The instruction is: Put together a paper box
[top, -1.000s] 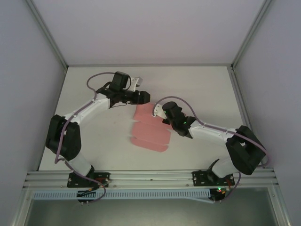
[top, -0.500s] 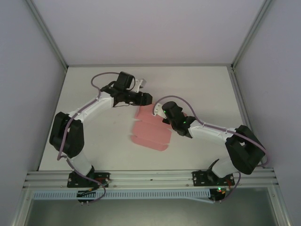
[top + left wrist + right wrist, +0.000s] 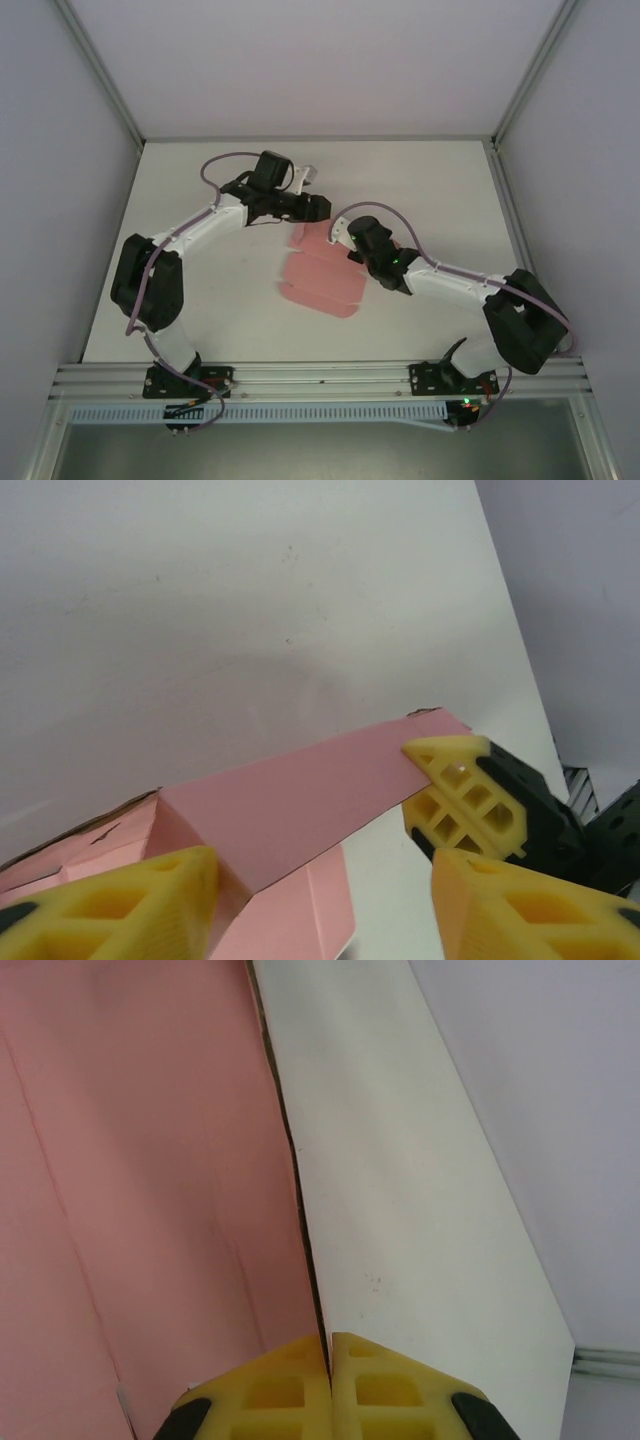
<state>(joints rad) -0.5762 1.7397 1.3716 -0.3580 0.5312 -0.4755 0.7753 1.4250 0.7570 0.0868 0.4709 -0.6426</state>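
On the white worktop [image 3: 440,190], about midway between the two arms, the paper box [image 3: 315,280] lies as a pink die-cut sheet, mostly flat, with rounded tabs along its near edge. Its far end reaches up to both arms' tips.

The left tool [image 3: 318,208] hangs over the far end of the sheet, pointing towards the right arm. In the left wrist view the left tool [image 3: 320,865] is released: its yellow fingers [image 3: 130,900] stand well apart at the bottom of the picture. Between and beyond them, a long panel of the paper box [image 3: 300,800] is folded up off the worktop [image 3: 250,600], with a crease along its lower left side and a smaller flap lying below it. The left finger overlaps the creased corner; whether it touches the card I cannot tell.

The right tool [image 3: 338,232] meets the sheet at its far right edge. Seen from the left wrist, the right tool [image 3: 460,790] sits at the far corner of the raised panel, its yellow pad over the card's end.

In the right wrist view the right tool [image 3: 330,1360] is clenched, its pads pressed together. The edge of the paper box [image 3: 130,1160] runs straight into the seam between them, nipped there. A thin dark shadow follows that edge, with bare worktop [image 3: 400,1210] to its right.
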